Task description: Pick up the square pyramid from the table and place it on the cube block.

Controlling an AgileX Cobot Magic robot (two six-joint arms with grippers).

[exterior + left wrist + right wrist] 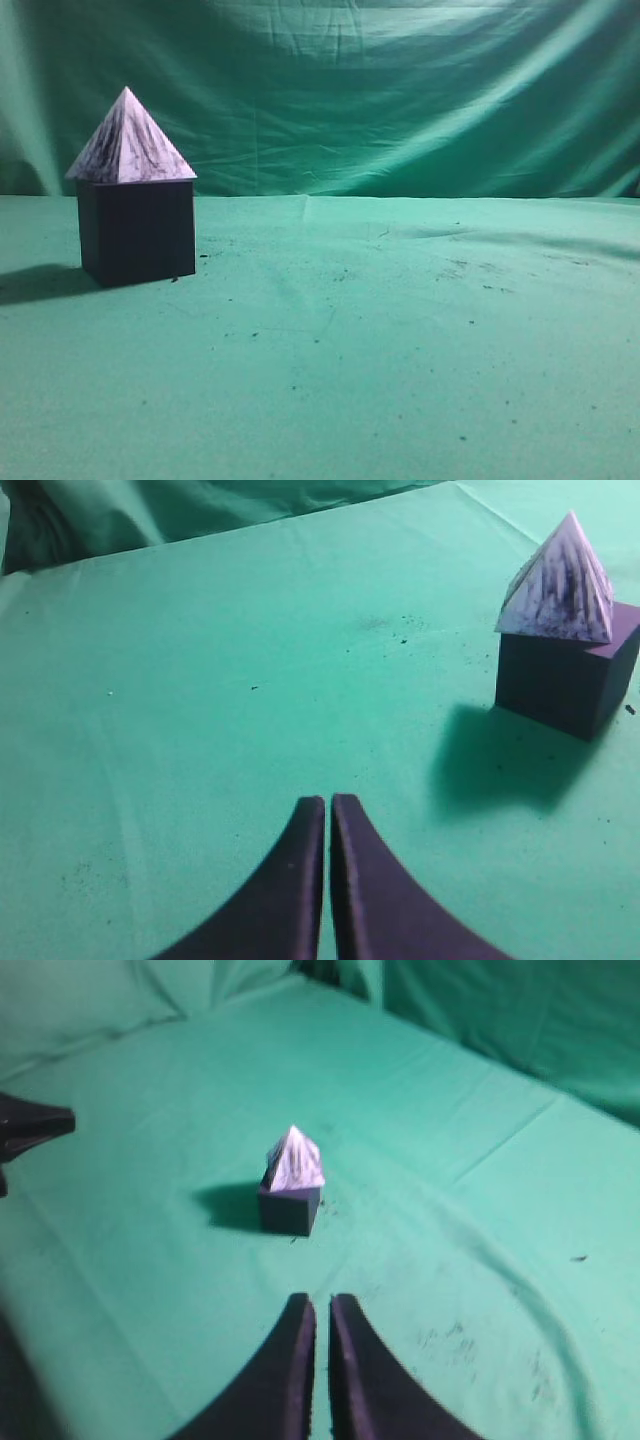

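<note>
Streaky lavender square pyramid (130, 142) sits atop dark cube block (137, 232).

cube block (137, 230) the lone obstacle — table (400, 340) open around it

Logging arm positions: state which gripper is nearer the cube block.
Left. The left gripper sits shut close beside the cube block, which looms large in its view. The right gripper, also shut, hangs well back; the block looks small there.
</note>
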